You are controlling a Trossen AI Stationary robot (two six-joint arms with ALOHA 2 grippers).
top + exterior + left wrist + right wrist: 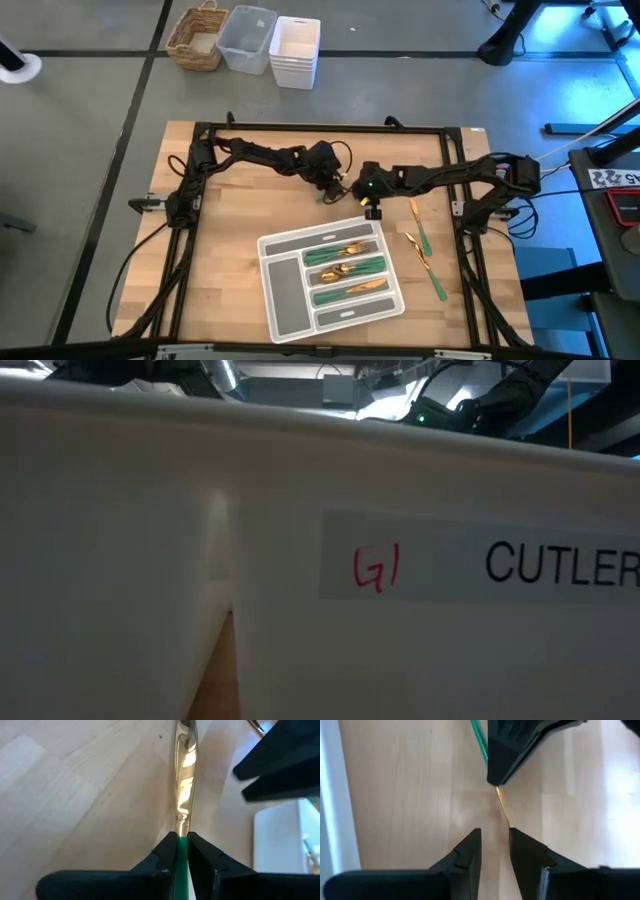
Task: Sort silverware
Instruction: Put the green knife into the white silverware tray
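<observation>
Left claw (181, 851) sits above the middle of the light wooden slatted surface (230, 230), fingers pinching the slim green handle of a gold-headed piece of cutlery (184, 785); whether fork, spoon or knife cannot be told. Its gold end points toward the right claw (494, 842), just beside it, whose dark fingers stand part open near the gold tip, not gripping. Nearer the front, the grey compartmented plastic tray (283, 296) holds several green-handled gold pieces (345, 272) in its slots. Right of the tray, two loose green-handled gold utensils (424, 250) lie on the bare wood.
</observation>
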